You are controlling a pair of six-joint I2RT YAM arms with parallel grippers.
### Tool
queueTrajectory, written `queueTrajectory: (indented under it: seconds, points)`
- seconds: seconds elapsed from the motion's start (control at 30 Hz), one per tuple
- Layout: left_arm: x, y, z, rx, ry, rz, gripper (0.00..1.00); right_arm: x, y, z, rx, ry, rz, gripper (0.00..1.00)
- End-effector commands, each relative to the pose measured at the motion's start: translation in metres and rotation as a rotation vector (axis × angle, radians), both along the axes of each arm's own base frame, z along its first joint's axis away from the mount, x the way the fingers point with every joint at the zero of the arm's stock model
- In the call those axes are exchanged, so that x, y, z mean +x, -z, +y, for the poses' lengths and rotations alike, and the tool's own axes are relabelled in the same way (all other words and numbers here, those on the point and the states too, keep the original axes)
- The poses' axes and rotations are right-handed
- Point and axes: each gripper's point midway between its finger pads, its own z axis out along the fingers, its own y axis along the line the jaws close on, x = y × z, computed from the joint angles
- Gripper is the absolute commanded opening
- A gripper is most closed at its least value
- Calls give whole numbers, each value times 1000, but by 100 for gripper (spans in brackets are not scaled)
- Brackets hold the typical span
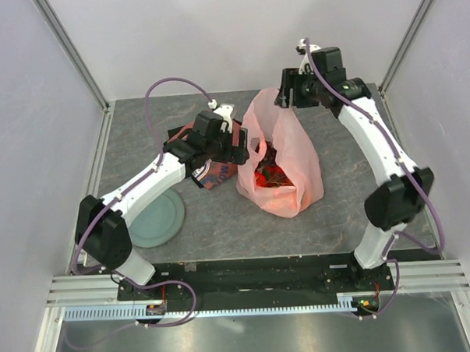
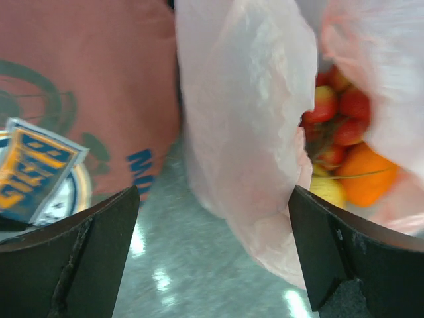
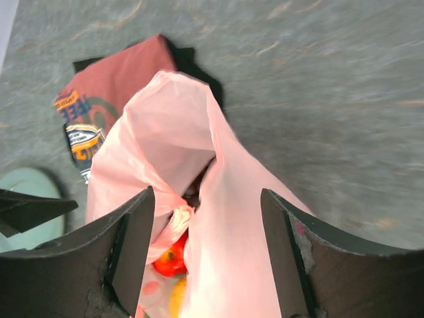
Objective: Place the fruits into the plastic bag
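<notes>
Now — left claw [image 2: 213, 199], right claw [image 3: 207, 195] agape | fruits [image 2: 344, 126] mostly hidden in plastic bag [image 2: 245, 99]

Top view looking down from behind, wrist views close, seemingly downward, sharing plastic bag [image 1: 296, 150]

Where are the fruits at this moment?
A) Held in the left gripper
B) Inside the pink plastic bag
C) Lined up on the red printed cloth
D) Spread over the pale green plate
B: the red, orange and yellow fruits lie piled inside the open mouth of the pink plastic bag, as the top and left wrist views both show.
</notes>
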Motion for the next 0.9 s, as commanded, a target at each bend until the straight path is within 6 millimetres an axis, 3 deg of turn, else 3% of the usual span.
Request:
queueTrajectory:
  seconds: [0.0,0.03,0.1,0.13,0.23,0.3,0.43,0.63,0.87]
  points:
    - [-6,-58,-26,-356,23,-8,99,-29,-67,-48,-163,143,-226,73]
    - [-8,-52,-25,-394,22,39,99,-44,-86,-44,-178,137,-286,73]
    - [-7,-53,-28,-439,35,52,99,-58,-90,-48,-277,137,-333,73]
    - [-10,-52,-30,-453,52,62,99,-74,-98,-32,-291,94,-368,73]
    - [-10,-54,-39,-494,81,77,99,-101,-88,-2,-383,10,-375,73]
    - [-8,-56,-43,-513,88,75,99,-118,-70,18,-431,-25,-344,73]
    - [-1,-44,-46,-488,83,94,99,-134,-24,17,-613,69,-242,73]
    - [4,-20,-49,-429,104,128,75,-143,31,18,-720,117,-105,73]
    - [6,-18,-52,-423,120,127,40,-144,80,27,-760,86,-19,74]
